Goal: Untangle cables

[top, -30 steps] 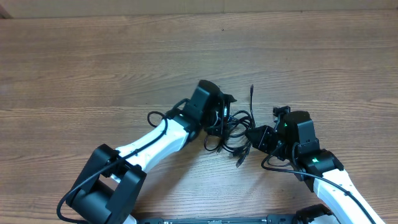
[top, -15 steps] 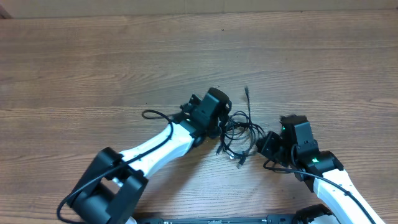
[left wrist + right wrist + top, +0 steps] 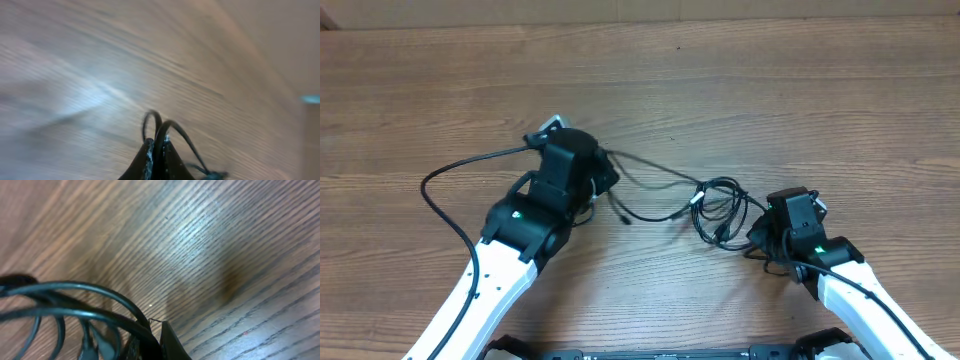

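blurred cables [image 3: 161, 134], perhaps two, cropped at edge

Likely a robotics lab — white-and-black left arm [image 3: 490, 270] and right arm [image 3: 850, 300] set at one plain wood-grain table [image 3: 800, 90]

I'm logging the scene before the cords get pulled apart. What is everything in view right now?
cables: thin cords, number unclear in the tangle; black; bunched right of centre, a strand stretched leftward.
table: one; brown wood grain; under everything.
arm wire: one, thicker; black; looping over the table's left part.
left arm: one; white and black; lower left.
right arm: one; white and black; lower right.
left gripper: one; black; shut on the cables' stretched end.
right gripper: one; black; shut on the cables at the bunch.
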